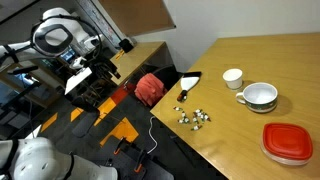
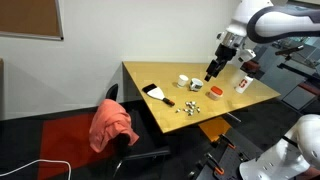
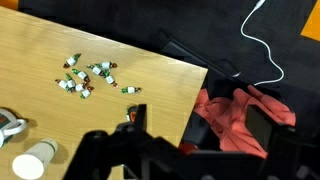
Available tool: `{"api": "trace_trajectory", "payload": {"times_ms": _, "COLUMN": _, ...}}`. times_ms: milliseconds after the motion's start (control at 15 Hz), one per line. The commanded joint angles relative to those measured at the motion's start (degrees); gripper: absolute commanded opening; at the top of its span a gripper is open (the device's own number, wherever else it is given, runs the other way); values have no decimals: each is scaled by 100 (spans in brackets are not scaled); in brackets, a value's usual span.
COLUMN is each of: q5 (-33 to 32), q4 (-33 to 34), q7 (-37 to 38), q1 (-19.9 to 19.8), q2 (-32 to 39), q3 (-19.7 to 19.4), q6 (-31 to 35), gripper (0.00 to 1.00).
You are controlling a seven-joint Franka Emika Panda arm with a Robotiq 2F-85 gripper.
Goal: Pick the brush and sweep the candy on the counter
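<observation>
The brush lies on the counter near its dark edge, black and orange handle and white bristles; it also shows in an exterior view. The candy is a small cluster of tiny pieces next to it, seen too in an exterior view and in the wrist view. My gripper hangs in the air, well apart from brush and candy, and looks open and empty. In the wrist view its dark fingers fill the bottom. The end of the brush's handle shows in the wrist view.
A white cup, a white bowl with a handle and a red lid stand on the counter beyond the candy. A chair draped with red cloth stands by the counter's edge. A white cable lies on the floor.
</observation>
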Motion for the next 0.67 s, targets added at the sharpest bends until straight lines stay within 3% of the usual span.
{"api": "trace_trajectory", "payload": {"times_ms": 0, "q5": -7, "q4": 11, "q7": 4, "q1": 16, "q2": 2, "q3": -16, "q6": -13, "gripper": 100}}
{"api": "trace_trajectory", "payload": {"times_ms": 333, "q5": -7, "q4": 11, "q7": 4, "q1": 16, "q2": 2, "q3": -16, "q6": -13, "gripper": 100}}
{"api": "trace_trajectory", "payload": {"times_ms": 600, "q5": -151, "q4": -138, "q7": -354, "q1": -7, "q2": 30, "q3": -113, "q6": 691, "gripper": 100}}
